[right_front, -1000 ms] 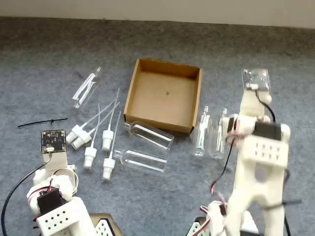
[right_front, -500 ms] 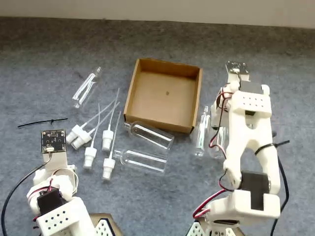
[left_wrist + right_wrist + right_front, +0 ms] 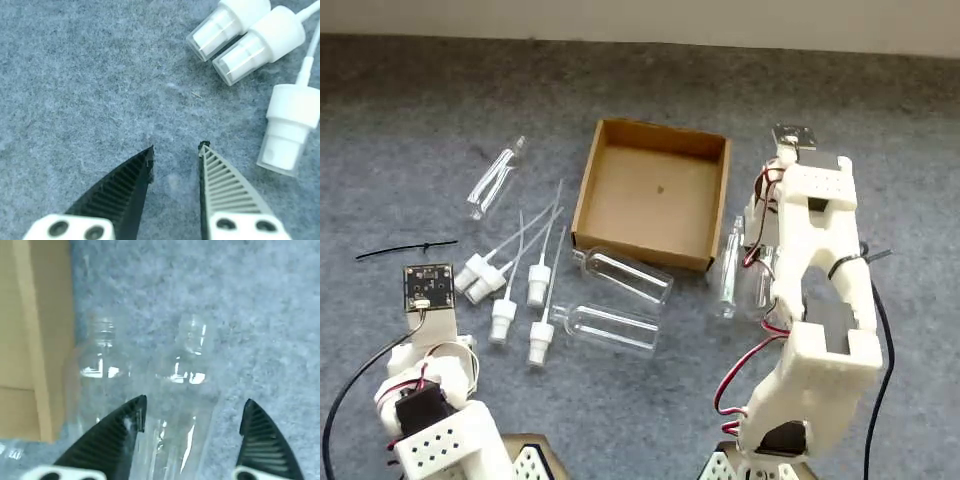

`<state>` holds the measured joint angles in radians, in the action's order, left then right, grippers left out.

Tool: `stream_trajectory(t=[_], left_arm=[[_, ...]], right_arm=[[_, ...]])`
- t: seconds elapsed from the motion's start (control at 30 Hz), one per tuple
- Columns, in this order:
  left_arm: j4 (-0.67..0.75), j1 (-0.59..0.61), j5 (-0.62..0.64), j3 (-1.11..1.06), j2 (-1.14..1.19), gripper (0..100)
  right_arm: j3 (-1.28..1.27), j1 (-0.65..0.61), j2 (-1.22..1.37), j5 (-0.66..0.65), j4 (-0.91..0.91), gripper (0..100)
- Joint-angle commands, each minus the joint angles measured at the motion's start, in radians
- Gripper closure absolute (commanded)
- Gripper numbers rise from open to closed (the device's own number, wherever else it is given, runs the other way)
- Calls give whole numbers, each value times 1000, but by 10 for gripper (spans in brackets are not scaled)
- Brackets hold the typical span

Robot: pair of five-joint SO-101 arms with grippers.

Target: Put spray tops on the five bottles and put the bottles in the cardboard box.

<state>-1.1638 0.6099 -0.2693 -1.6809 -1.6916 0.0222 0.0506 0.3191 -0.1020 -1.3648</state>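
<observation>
Hovering with jaws apart over the farther-out bottle (image 3: 191, 375) of two lying just beside the cardboard box (image 3: 35, 340), right of the table's (image 3: 420, 120) centre, the right gripper (image 3: 192, 410) probably needed centring before closing, lest one jaw nudge the neighbouring bottle (image 3: 100, 365)

Left gripper (image 3: 176, 147), fingers (image 3: 220, 185) parted, over the grey table (image 3: 75, 75); three white spray tops (image 3: 260, 45) lie just beyond its pale finger, untouched.
</observation>
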Motion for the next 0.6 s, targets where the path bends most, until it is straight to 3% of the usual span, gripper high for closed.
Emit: stream_trajectory(t=[0.0, 0.2, 0.43, 0.57], left_arm=[[-6, 2, -6, -21, -16, 849], [-6, 2, -6, -21, -16, 849], [-6, 2, -6, -21, -16, 849], [-6, 2, -6, -21, -16, 849]], right_arm=[[62, -7, 16, 8, 8, 726], [77, -7, 65, 11, 7, 732], [91, 2, 70, 5, 8, 918], [143, 24, 70, -28, -1, 953]])
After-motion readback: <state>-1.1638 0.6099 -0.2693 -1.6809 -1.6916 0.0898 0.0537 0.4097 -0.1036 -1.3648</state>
